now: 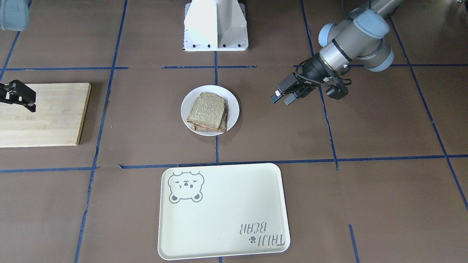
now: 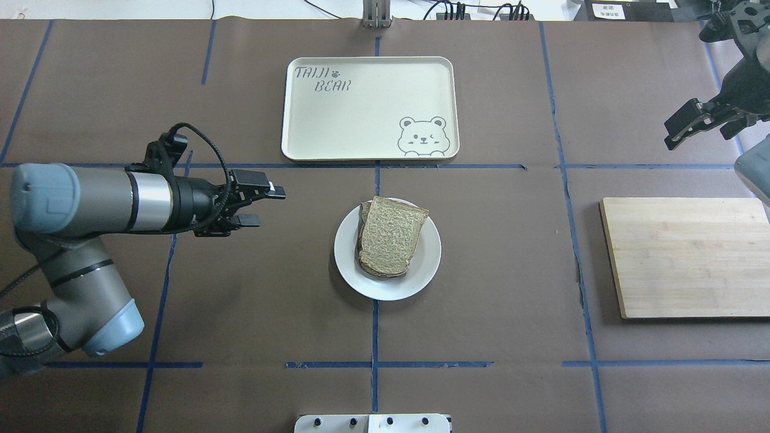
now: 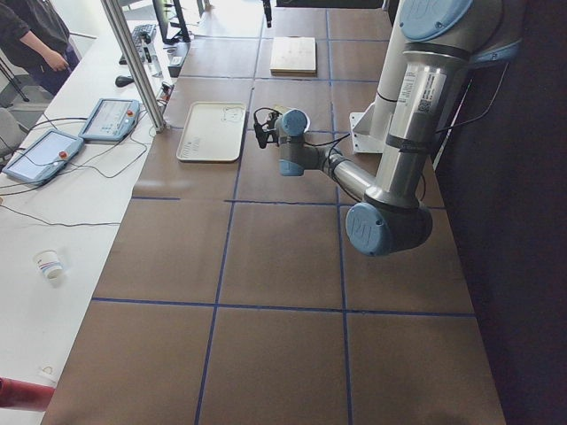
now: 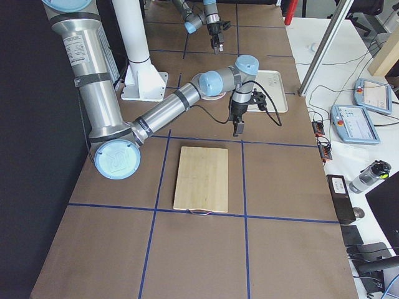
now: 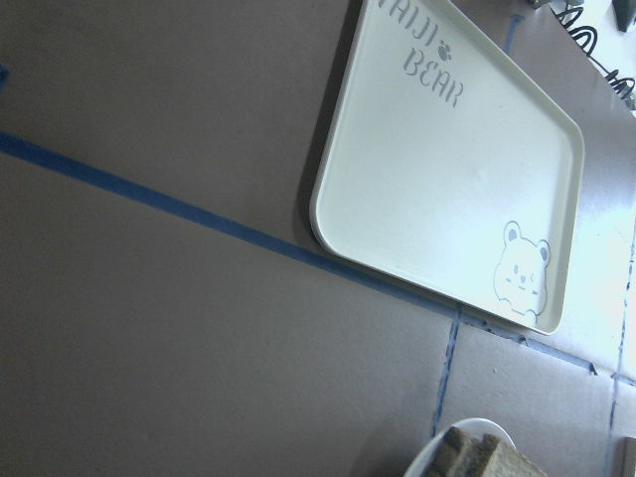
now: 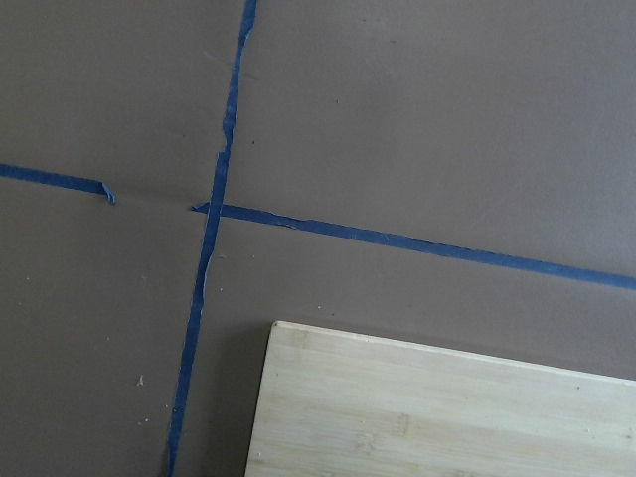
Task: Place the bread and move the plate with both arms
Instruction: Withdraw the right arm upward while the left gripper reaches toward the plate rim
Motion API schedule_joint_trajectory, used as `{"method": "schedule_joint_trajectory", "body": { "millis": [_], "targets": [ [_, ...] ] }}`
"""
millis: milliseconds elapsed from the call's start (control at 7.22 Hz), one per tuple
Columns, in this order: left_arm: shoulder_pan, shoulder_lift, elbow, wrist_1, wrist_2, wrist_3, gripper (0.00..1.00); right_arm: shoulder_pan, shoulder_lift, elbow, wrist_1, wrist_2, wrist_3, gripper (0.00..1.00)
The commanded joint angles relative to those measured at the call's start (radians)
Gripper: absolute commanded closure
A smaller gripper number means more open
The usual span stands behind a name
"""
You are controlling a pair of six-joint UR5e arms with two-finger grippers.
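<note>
The light tan bread slice lies on top of a darker slice on the white plate at the table's middle; it also shows in the front view on the plate. My left gripper is open and empty. It hovers left of the plate, apart from it, pointing toward it, and shows in the front view. My right gripper is open and empty, raised beyond the far corner of the wooden board, far from the plate. The left wrist view catches only the plate's edge and a corner of the bread.
A cream rectangular tray with a bear drawing lies beyond the plate. A wooden cutting board lies on the right side and shows in the right wrist view. The white pedestal base stands at the near edge. Blue tape lines cross the brown table.
</note>
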Motion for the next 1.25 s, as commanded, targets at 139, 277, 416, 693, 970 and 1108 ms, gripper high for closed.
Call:
{"method": "schedule_joint_trajectory", "body": {
  "millis": [139,277,416,693,970,1108],
  "targets": [
    [0.106,-0.075,0.089,-0.005,0.055,-0.023,0.31,0.006,-0.073,-0.004,0.137,0.004,-0.012,0.0],
    [0.123,-0.109,0.122,-0.003,0.058,-0.021,0.36,0.006,-0.077,-0.004,0.141,0.007,-0.003,0.0],
    [0.132,-0.144,0.152,0.0,0.06,-0.021,0.38,0.008,-0.087,-0.004,0.141,0.009,-0.001,0.0],
    [0.143,-0.144,0.167,0.0,0.06,-0.021,0.43,0.011,-0.1,-0.004,0.141,0.011,-0.001,0.0],
    [0.164,-0.144,0.177,0.0,0.06,-0.021,0.45,0.011,-0.101,-0.004,0.141,0.012,0.0,0.0],
    [0.169,-0.146,0.18,0.0,0.06,-0.021,0.46,0.013,-0.101,-0.005,0.141,0.012,0.0,0.0]
  ]
}}
